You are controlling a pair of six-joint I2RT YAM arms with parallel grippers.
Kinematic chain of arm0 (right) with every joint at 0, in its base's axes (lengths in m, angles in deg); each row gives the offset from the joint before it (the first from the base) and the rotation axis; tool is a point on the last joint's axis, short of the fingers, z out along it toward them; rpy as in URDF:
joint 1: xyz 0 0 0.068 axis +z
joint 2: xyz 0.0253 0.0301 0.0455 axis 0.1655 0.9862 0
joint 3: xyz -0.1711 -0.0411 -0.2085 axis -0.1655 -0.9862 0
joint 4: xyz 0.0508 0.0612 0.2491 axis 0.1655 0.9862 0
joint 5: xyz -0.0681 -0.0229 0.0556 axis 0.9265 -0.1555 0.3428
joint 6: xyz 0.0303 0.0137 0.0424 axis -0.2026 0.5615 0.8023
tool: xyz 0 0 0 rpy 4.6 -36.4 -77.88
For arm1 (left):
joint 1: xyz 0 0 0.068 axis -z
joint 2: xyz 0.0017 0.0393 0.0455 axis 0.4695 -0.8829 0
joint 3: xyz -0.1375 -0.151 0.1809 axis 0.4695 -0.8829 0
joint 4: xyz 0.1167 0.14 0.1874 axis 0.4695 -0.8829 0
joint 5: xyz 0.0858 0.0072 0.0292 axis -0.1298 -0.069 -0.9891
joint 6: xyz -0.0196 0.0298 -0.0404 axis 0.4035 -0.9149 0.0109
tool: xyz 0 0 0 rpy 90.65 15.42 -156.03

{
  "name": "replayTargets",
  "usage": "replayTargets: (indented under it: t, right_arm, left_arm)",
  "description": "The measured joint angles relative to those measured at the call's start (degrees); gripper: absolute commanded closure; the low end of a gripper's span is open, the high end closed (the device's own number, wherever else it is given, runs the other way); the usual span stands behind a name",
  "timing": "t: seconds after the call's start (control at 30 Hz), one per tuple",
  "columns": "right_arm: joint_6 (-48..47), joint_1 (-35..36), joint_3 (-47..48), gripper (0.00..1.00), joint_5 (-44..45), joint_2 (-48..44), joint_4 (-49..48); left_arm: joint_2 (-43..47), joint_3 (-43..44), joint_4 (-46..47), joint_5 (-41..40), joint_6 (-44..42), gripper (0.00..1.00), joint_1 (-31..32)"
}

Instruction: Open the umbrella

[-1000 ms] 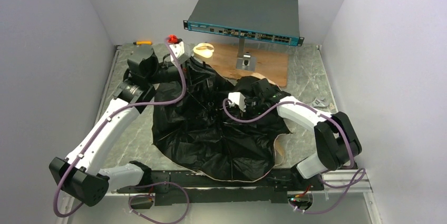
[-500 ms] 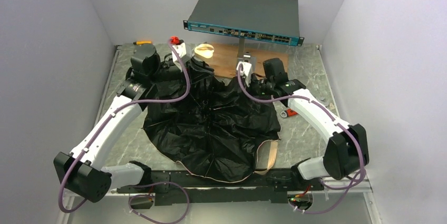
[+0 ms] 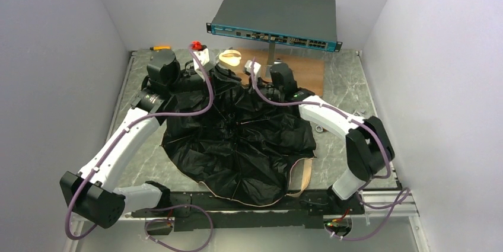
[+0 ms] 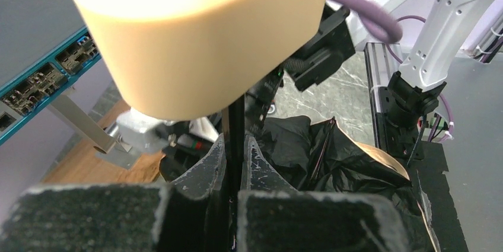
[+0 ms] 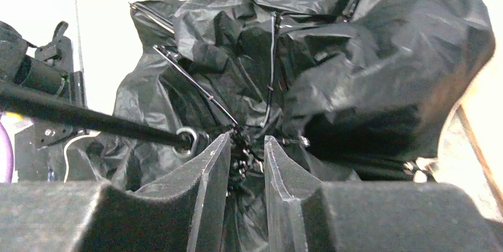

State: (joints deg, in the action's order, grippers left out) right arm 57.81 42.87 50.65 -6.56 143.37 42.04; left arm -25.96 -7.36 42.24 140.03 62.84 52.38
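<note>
Umbrella (image 3: 237, 145) lies spread at centre of tabletop (image 3: 347, 86). Behind it, switch (image 3: 276, 15) sits raised on stand (image 3: 270, 50); stand rests on board (image 3: 309, 73).

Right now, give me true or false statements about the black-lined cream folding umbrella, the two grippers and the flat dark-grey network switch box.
The umbrella lies with its black lining up. True.
The left gripper is open, clear of the umbrella. False: it is shut on the thin black shaft below the beige handle.
The network switch box rests on the umbrella. False: it is raised on a metal stand behind it.
The right gripper is still short of the rib hub. True.
</note>
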Motion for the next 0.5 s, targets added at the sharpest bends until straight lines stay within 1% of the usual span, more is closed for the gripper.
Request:
replayTargets:
  t: [0.1, 0.2, 0.27, 0.33, 0.43, 0.5]
  right_arm:
    - [1.4, 1.8, 0.9, 0.71, -0.1, 3.3, -2.5]
    - [1.8, 2.0, 1.5, 0.71, 0.2, 6.4, -4.1]
    - [1.7, 1.9, 2.3, 0.70, 0.5, 8.7, -4.2]
    - [1.4, 1.7, 3.3, 0.66, 0.6, 11.3, -4.1]
    - [0.1, 1.8, 4.2, 0.54, 0.5, 14.1, -4.1]
    - [-1.3, 1.5, 4.3, 0.50, 1.0, 15.4, -4.0]
  left_arm:
    - [0.2, 0.2, -0.3, 0.0, 0.6, 1.00, 0.1]
    - [0.4, 0.7, -0.7, 0.0, 1.6, 1.00, 0.1]
    - [0.8, 1.5, -1.3, 0.0, 2.7, 1.00, 0.2]
    - [1.3, 2.4, -1.4, 0.1, 3.4, 1.00, 0.4]
    - [2.1, 2.9, -1.6, -0.1, 3.6, 1.00, 0.4]
    - [2.8, 3.4, -2.4, -0.1, 3.9, 1.00, 0.5]
